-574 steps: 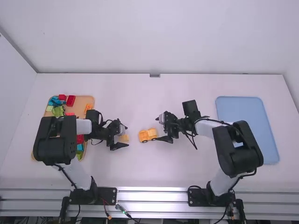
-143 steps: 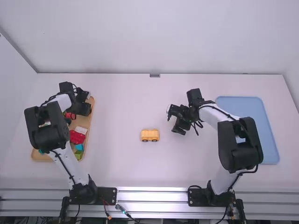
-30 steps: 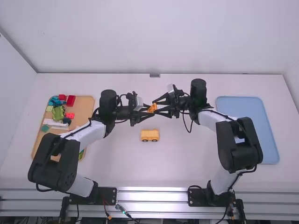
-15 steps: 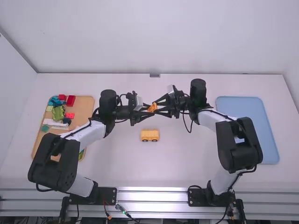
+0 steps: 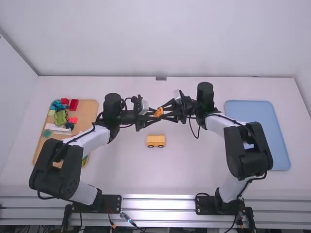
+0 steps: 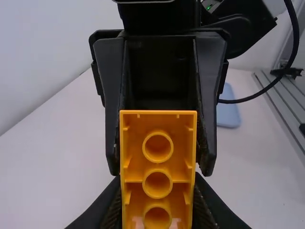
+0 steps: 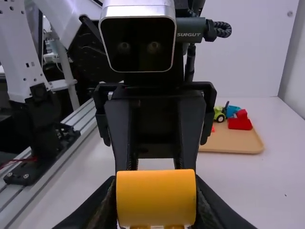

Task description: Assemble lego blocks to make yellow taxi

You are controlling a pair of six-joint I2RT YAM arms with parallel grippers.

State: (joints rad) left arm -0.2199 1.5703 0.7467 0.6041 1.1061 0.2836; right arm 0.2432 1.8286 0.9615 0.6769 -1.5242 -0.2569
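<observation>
The left tool and the right tool meet tip to tip, the left closed and the right still closing on one curved-topped orange block, its studded hollow side turned toward the left tool's camera. On the counter, near both tools on their arm-base side, stands the wheeled orange toy; the wooden tray of mixed pieces lies well left of the left tool, the blue tray right of the right tool.
</observation>
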